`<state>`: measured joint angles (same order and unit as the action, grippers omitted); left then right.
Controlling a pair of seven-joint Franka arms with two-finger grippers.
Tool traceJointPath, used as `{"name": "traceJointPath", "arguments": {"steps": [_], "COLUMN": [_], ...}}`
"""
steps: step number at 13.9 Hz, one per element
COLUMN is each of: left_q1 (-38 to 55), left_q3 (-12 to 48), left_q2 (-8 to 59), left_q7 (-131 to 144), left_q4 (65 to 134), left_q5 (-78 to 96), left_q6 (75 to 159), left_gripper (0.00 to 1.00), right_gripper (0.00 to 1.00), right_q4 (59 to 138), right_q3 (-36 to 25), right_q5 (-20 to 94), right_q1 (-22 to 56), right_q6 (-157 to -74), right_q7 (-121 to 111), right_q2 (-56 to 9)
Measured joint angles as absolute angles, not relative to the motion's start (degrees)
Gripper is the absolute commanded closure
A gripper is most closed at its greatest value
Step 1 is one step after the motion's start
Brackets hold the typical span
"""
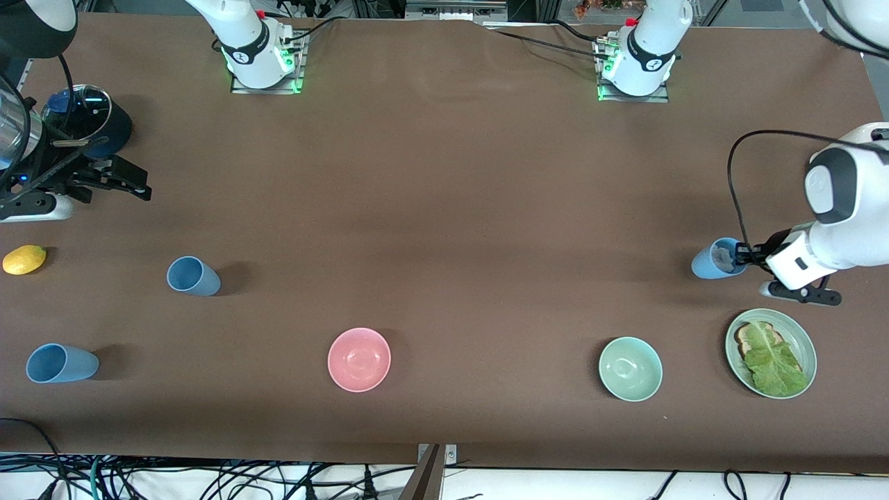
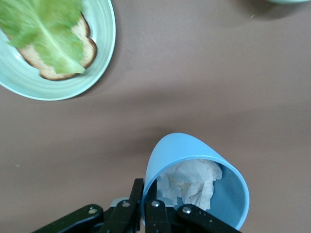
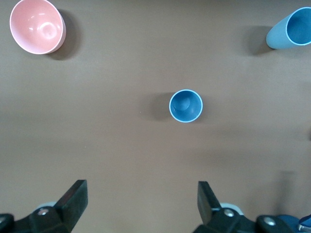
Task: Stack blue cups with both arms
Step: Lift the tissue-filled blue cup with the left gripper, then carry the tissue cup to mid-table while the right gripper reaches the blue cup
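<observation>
– Quickly, left gripper (image 1: 744,258) (image 2: 144,191)?
– Clamped shut on the rim of a blue cup (image 1: 715,258) (image 2: 194,155), one finger inside, one outside. At 3 o'clock in the front view, toward the left arm's end. Tilted, mouth facing the gripper. Lifted off the table.
– Anything inside?
– Crumpled white paper (image 2: 189,182).
– Neighbours?
– Plate (image 1: 806,344) (image 2: 99,43) with toast (image 1: 743,340) and lettuce (image 1: 774,361) near the cup, at its 5 o'clock, nearer the front camera. Not touching.
– Right gripper (image 1: 132,182) (image 3: 141,194)?
– Jaws spread wide, holding nothing. Hanging over bare table at 10 o'clock, right arm's end. Waiting.
– Other cups?
– Second blue cup (image 1: 192,276) (image 3: 185,105) at 9 o'clock, upright, empty. Third blue cup (image 1: 61,363) (image 3: 290,29) at 8 o'clock, nearer the front camera, well apart from the second. None stacked yet.
– Rest?
– Pink bowl (image 1: 359,359) (image 3: 36,26) at 7 o'clock, mint-green bowl (image 1: 630,369) at 5 o'clock, both empty. Lemon (image 1: 24,260) at 9 o'clock by the table edge, beside the second cup but apart from it.
</observation>
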<state>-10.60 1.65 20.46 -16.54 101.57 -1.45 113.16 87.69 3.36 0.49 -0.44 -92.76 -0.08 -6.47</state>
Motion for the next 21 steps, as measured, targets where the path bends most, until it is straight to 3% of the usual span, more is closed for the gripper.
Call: {"name": "traceJointPath", "arguments": {"steps": [3,7,12,21], "left_q1": [-9.8,-5.7,-0.8,4.7], "left_q3": [1.7,1.8,3.3,20.6], "left_q2": [17.7,17.5,17.5,17.9], "left_q7": [-16.5,-13.8,-1.5,38.9], "left_q4": [98.2,88.2,81.6,78.3], "left_q5": [-1.4,-1.4,-1.4,-1.4], "left_q6": [107.2,96.7,89.5,88.7], "left_gripper": [1.0,1.0,1.0,1.0], "right_gripper": [0.0,0.0,0.0,0.0], "right_q4": [87.7,87.7,87.7,87.7], "right_q3": [3.4,3.4,3.4,3.3], "right_q5": [0.5,0.5,0.5,0.5], "right_q1": [-0.4,-0.4,-0.4,-0.5], "right_q6": [-92.8,-92.8,-92.8,-92.8], "right_q7": [-0.1,-0.1,-0.1,-0.1], "right_q2": [-6.5,-6.5,-6.5,-6.5]}}
